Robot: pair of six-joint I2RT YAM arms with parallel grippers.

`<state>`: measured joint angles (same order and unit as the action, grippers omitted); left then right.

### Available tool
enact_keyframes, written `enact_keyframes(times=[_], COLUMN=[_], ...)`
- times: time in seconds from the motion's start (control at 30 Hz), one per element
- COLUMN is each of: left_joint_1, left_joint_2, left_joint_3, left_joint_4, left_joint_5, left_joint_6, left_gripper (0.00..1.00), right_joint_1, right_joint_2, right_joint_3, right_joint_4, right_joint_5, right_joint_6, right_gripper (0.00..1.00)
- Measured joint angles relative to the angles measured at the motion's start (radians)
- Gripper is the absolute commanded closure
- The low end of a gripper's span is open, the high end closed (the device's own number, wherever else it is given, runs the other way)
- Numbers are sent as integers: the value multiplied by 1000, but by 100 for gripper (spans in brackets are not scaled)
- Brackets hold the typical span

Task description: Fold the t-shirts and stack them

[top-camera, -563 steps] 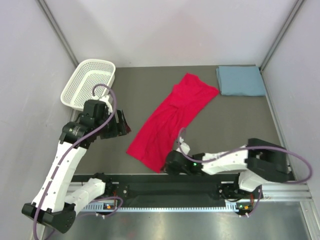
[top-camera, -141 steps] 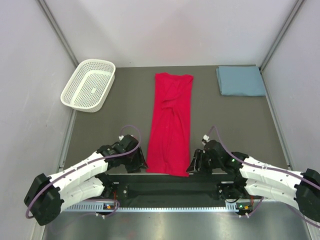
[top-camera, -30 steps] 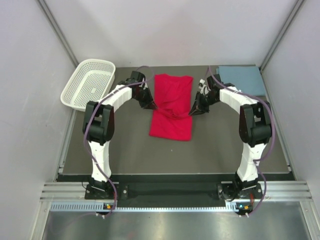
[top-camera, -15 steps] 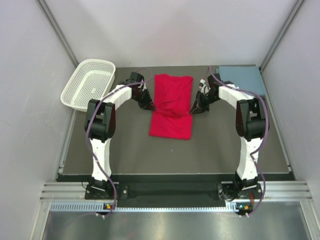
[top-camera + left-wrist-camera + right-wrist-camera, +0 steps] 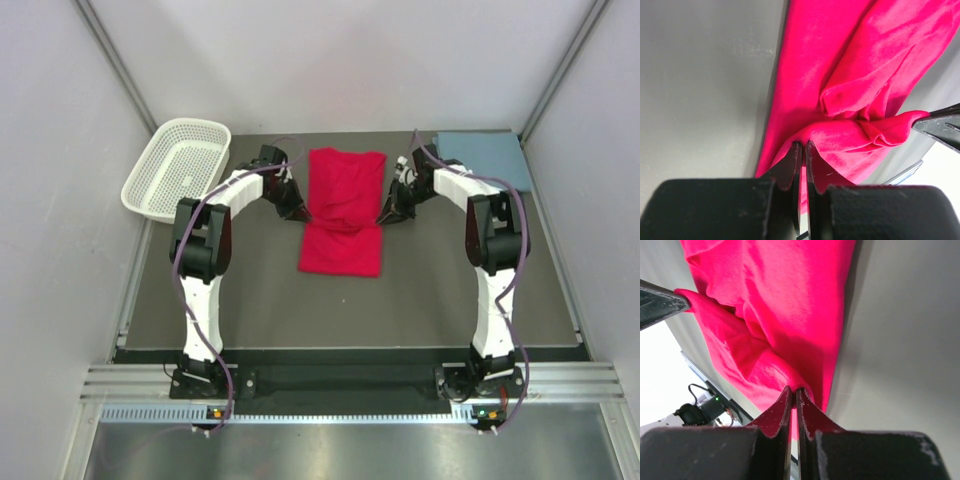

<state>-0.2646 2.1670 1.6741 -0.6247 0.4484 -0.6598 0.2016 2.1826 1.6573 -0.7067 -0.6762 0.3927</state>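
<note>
The bright red t-shirt [image 5: 345, 190] lies in the middle of the table, its near half doubled over towards the far end. My left gripper [image 5: 303, 212] is shut on the folded layer's left edge, and in the left wrist view the gripper [image 5: 803, 145] pinches bunched red cloth [image 5: 840, 60]. My right gripper [image 5: 386, 214] is shut on the right edge, and the right wrist view shows it [image 5: 793, 389] clamped on red cloth [image 5: 780, 300]. The blue-grey t-shirt [image 5: 480, 160] lies folded flat at the far right corner, apart from both grippers.
A white mesh basket [image 5: 175, 170] stands at the far left corner. The dark grey table [image 5: 450, 260] is walled by pale panels on three sides. Both arms stretch far out from their bases at the near edge.
Both grippers keep their hold on the red shirt's edges. The right gripper has crept slightly left towards the shirt. The fold has barely shifted.
</note>
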Motion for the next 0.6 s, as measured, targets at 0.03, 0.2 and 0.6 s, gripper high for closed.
enact_keyframes(times=[0.03,0.2,0.6], left_joint_1=[2,7,14], left_joint_2=[0,2,2], left_joint_3=[0,0,0], left_joint_4=[0,1,4], left_joint_5=[0,-8,-18], left_joint_6=[0,0,-3], left_gripper=[100,100,72], right_joint_1=[0,-2,-5], right_joint_2=[3,5,8], right_joint_3=[0,1,4], right_joint_4=[0,-13,-22], right_joint_5=[0,1,6], right_joint_6=[0,-1,-8], right_gripper=[99,98,83])
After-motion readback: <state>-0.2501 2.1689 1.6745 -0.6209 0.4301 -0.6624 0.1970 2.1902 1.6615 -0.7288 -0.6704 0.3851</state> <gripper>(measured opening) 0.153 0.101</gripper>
